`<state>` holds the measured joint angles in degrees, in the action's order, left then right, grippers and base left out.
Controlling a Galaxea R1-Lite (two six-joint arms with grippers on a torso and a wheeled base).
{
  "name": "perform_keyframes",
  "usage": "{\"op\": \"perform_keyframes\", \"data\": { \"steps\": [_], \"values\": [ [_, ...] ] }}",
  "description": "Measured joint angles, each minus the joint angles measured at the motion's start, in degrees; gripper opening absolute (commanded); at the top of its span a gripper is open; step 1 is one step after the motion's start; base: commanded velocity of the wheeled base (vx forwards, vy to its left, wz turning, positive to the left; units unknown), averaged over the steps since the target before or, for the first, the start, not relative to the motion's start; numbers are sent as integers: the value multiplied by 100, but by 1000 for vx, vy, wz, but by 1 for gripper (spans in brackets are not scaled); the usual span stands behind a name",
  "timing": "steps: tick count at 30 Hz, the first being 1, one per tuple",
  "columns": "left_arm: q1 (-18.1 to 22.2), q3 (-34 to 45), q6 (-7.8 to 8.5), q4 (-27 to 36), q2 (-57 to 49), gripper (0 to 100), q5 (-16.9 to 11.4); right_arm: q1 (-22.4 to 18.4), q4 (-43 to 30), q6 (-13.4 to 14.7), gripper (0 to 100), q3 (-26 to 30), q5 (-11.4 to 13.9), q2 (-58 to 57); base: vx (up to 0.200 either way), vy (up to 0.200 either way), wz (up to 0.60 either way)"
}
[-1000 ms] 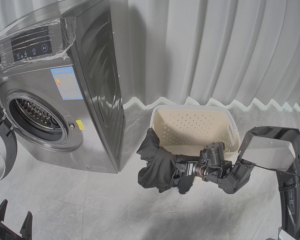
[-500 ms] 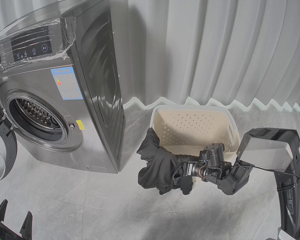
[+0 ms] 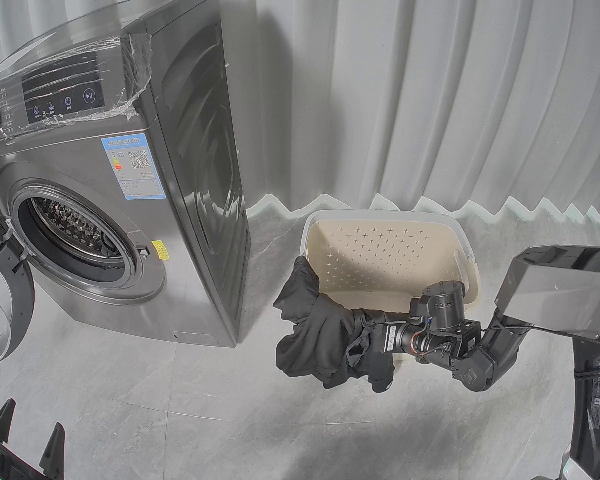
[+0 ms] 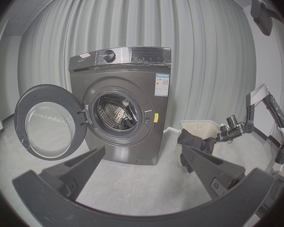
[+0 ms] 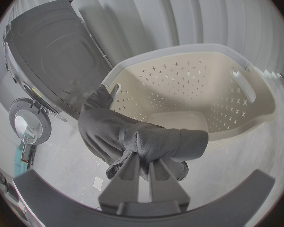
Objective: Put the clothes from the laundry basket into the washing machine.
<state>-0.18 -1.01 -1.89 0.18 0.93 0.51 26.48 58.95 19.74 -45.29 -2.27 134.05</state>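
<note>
Right gripper jaws clamped on dark garment, lower centre of head view. Garment hangs over left rim of laundry basket. Left gripper jaws spread apart, bottom-left corner. Washing machine upper left, door swung open.

Bright, even, diffuse light from overhead. The washing machine throws a soft shadow onto the curtain just beside its side wall. Glare streaks the plastic film over its panel. In both wrist views, straight edges around the machine bow outward and the corners fall to black.
</note>
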Motion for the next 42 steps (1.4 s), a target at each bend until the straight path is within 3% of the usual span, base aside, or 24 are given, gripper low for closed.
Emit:
{"op": "perform_keyframes", "data": {
  "steps": [7, 19, 25, 31, 42],
  "values": [
    [0, 0, 0, 0, 0, 100, 0, 22, 2, -252, 0, 404, -2, -649, 0, 0, 0],
    [0, 0, 0, 0, 0, 100, 0, 229, 262, -299, 0, 998, -218, -1718, 0, 0, 0],
    [0, 0, 0, 4, 0, 100, 0, 265, 697, -499, 0, 1078, -297, -1911, 0, 0, 0],
    [0, 0, -2, 6, 0, 100, 0, 315, 747, -516, 0, 1042, -464, -2237, 0, 0, 0],
    [0, 0, -10, 4, 0, 100, 0, 445, 611, -611, 0, 1064, -521, -3389, 0, 0, 0]
  ]
}}
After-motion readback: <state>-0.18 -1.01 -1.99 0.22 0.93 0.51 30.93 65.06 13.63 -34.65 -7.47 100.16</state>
